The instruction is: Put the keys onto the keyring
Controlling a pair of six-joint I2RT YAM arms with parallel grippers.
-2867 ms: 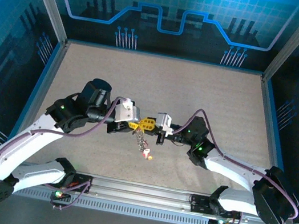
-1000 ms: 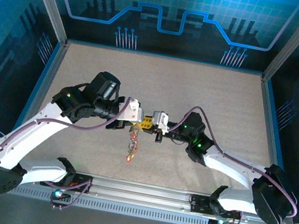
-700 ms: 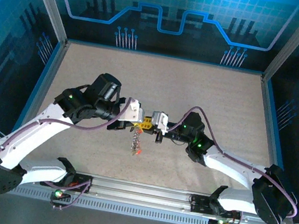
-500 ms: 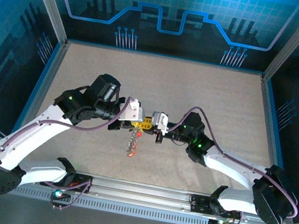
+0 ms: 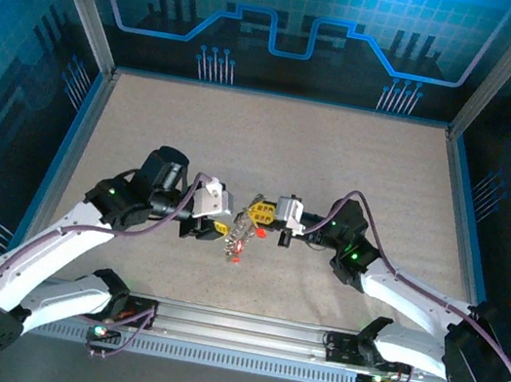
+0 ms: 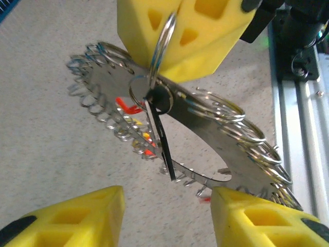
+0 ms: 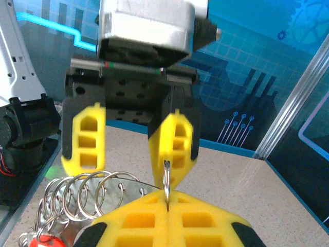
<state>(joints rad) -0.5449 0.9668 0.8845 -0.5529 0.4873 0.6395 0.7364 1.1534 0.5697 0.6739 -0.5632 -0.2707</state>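
Keys (image 5: 239, 234) are seen strung on the keyring (image 7: 166, 179), which is pinched tight in the right claw (image 7: 167, 216) over the bench (image 5: 339, 166), with the left claw (image 7: 128, 141) spread wide and empty just beside the right claw, so the job is judged almost done.

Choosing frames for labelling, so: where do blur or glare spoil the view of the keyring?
Left wrist view: the keyring is sharp, the small rings at upper left smear, the metal plate shines. Right wrist view: the left gripper has a blurred grey housing. Top external view: evenly lit, keyring tiny.
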